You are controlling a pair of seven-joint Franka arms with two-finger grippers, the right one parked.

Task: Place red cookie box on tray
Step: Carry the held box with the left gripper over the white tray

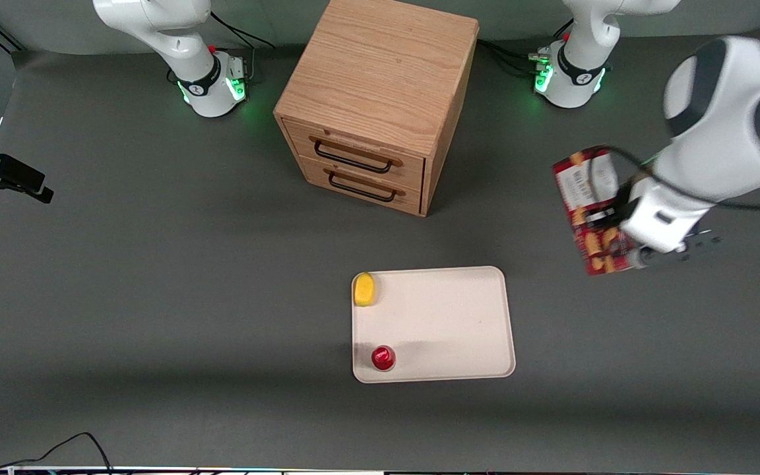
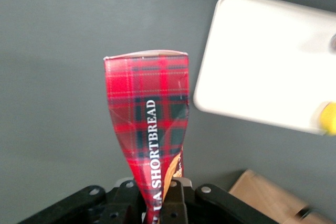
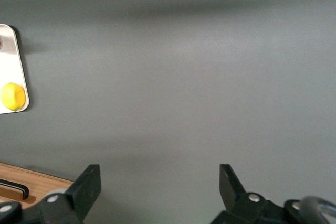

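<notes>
The red cookie box (image 1: 586, 198) is up off the table toward the working arm's end, held tilted with its white label end farther from the front camera. My left gripper (image 1: 611, 231) is shut on the box's upper edge. In the left wrist view the tartan box (image 2: 149, 119) sticks out from between the black fingers (image 2: 176, 203), which pinch it tight, with my gripper (image 2: 157, 205) on its upper edge. The cream tray (image 1: 446, 316) lies flat on the table nearer the front camera than the box and off to one side of it. The tray (image 2: 262, 61) also shows in the left wrist view.
A yellow object (image 1: 365, 289) and a small round red object (image 1: 383, 357) sit on the tray along its edge toward the parked arm. A wooden drawer cabinet (image 1: 380, 99) with two drawers stands farther from the front camera than the tray. A grey mat covers the table.
</notes>
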